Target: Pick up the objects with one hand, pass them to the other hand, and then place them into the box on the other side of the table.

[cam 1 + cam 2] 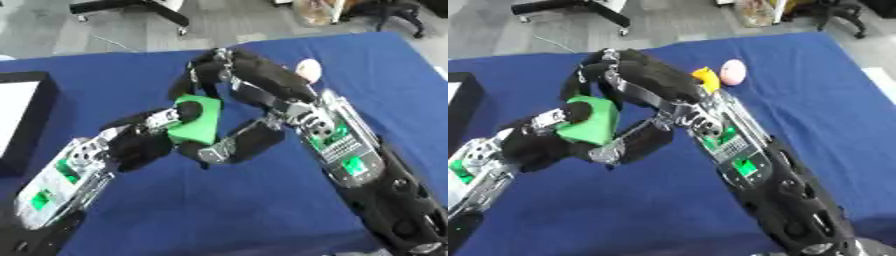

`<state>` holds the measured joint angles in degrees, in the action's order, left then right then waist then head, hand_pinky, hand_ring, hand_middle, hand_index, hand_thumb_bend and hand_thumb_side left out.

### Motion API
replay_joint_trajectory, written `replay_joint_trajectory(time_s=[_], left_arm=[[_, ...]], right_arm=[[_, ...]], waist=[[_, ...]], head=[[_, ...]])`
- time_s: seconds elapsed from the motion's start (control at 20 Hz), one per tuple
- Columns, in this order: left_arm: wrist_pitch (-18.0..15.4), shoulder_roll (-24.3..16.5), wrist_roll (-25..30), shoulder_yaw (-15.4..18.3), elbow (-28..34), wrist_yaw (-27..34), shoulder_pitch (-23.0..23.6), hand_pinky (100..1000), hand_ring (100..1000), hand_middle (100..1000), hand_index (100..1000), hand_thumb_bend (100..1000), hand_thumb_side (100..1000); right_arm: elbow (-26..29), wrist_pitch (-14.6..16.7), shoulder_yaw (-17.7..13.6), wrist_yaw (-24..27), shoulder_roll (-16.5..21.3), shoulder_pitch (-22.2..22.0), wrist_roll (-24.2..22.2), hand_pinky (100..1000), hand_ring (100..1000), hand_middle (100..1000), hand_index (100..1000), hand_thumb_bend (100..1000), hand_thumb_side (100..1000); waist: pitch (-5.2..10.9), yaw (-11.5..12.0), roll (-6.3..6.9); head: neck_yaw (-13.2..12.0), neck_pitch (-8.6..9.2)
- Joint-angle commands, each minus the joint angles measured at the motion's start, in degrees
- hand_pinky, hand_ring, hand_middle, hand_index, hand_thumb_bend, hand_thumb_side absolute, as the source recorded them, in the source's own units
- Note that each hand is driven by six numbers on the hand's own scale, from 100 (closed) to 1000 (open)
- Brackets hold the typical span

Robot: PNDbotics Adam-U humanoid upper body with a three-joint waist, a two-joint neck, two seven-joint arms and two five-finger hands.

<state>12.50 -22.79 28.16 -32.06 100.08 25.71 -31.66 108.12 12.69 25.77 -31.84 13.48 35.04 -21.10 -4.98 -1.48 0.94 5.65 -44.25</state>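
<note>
Above the blue desk (219,210), both hands meet around a green block (198,120): the left hand (144,137) grips it with curled fingers, while the right hand (241,80) arches its fingers over its top. A pink ball (733,72) and a yellow piece (705,77) lie behind; a black box (31,120) sits at left.

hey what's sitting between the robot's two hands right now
A green block sits between them, over the blue table. The left hand holds it from below-left; the right hand curls around it from above. The left eye view shows it best.
</note>
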Motion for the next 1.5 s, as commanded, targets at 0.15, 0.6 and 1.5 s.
replay_joint_trajectory(time_s=[0.15,0.6,1.5], left_arm=[[-0.6,0.0,-2.5,2.6,1.3,0.5,-0.6,576,712,463,583,100,640],[-1.7,0.1,-6.4,4.7,-1.0,0.4,0.3,568,707,454,573,100,624],[-7.2,-2.5,-17.2,15.9,-3.3,-1.7,6.4,574,712,459,575,100,581]], right_arm=[[1.0,0.2,-1.0,-0.9,1.1,0.8,-1.8,622,373,555,823,514,390],[3.1,-0.2,-2.8,0.5,2.1,1.3,-1.9,638,414,623,877,608,499],[6.3,-4.3,-12.9,1.9,6.0,-1.4,9.8,621,419,599,845,565,456]], waist=[[0.65,-0.1,-0.07],[0.71,-0.3,-0.21],[1.07,-0.3,0.18]], head=[[0.0,0.13],[-0.1,0.13],[-5.9,0.13]])
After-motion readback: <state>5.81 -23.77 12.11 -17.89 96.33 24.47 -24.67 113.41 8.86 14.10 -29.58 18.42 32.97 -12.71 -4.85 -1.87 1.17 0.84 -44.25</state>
